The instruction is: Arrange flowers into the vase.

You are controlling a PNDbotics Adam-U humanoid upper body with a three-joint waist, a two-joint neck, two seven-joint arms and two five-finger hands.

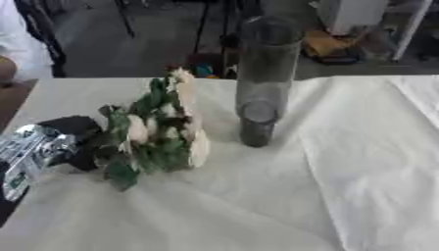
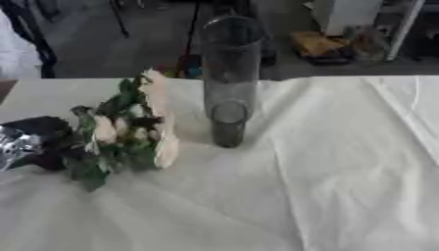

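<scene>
A tall clear glass vase (image 1: pixel 261 78) stands upright on the white cloth near the table's middle. Left of it lies a bunch of cream flowers with green leaves (image 1: pixel 163 130), its blooms reaching toward the vase's base. My left hand (image 1: pixel 73 142) comes in from the left edge, black with a silver forearm (image 1: pixel 26 154); it sits against the bunch's stem end. Leaves hide its fingers, so whether it holds the bunch does not show. My right hand appears in neither view.
A white cloth (image 1: pixel 343 162) covers the table, with folds running down the right side. Behind the far edge are dark stands, a white box (image 1: pixel 352 14) and clutter on the floor. A person's white sleeve (image 1: pixel 17 44) shows at the upper left.
</scene>
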